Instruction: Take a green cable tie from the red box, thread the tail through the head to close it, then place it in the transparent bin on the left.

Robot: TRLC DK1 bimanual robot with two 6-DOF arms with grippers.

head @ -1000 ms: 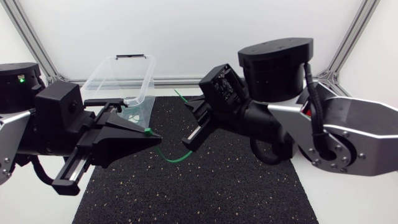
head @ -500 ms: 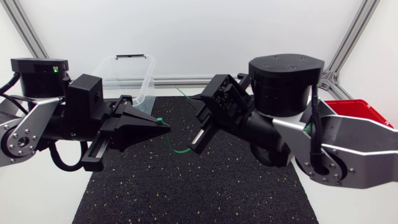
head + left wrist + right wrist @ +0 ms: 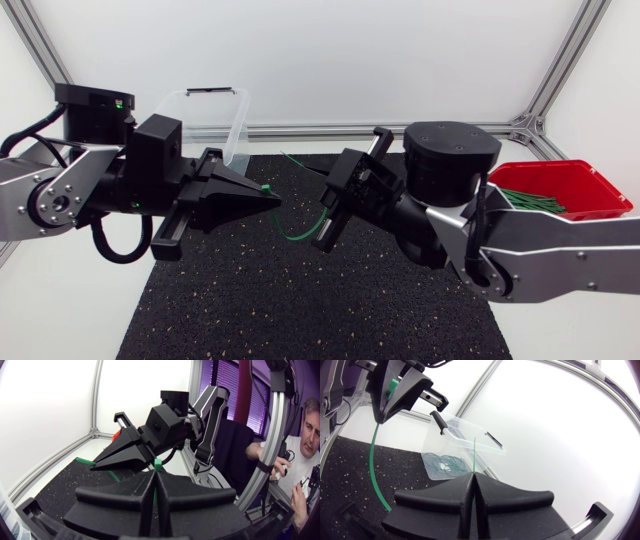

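Black speckled mat on white worktop. Left end effector pinched tight on head end of green cable tie, raised above mat. Right end effector faces it close by, clamped closed on tail side. Tie sags in arc between both. Transparent bin at mat's far left corner holds looped ties. Red box at far right.

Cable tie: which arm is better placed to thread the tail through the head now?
Right, probably: the right tool is shut on the tail, whose free end sticks out beyond it, while the left tool pins the head close by.
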